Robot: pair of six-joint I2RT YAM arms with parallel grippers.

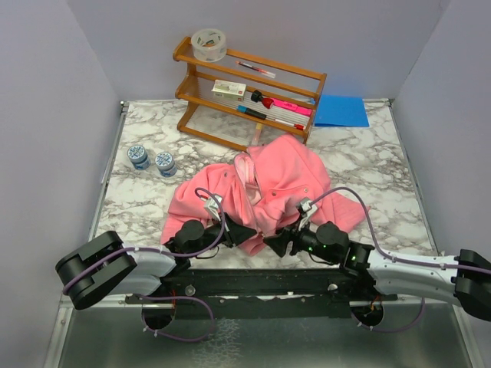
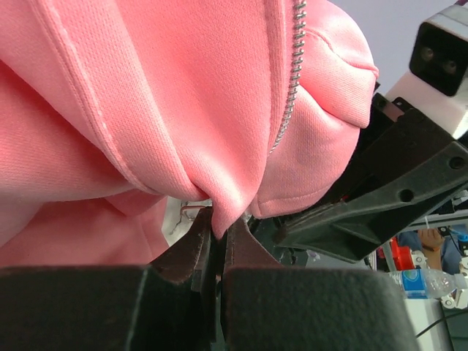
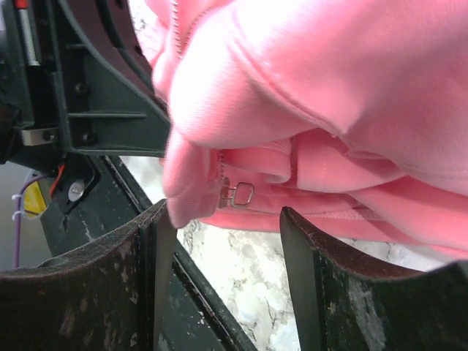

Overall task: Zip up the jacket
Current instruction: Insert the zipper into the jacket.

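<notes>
The pink jacket lies rumpled in the middle of the marble table, its bottom hem toward the arms. My left gripper is shut on a fold of the jacket's hem, beside the metal zipper teeth. My right gripper faces it from the right, close by. In the right wrist view its jaws stand open, nothing between them. The small metal zipper pull sits at the hem just beyond the fingertips, inside the gap's width. The jacket fills the upper part of that view.
A wooden rack stands at the back with a tape roll, pens and markers. A blue folder lies at the back right. Two small round jars sit left of the jacket. Grey walls enclose the table.
</notes>
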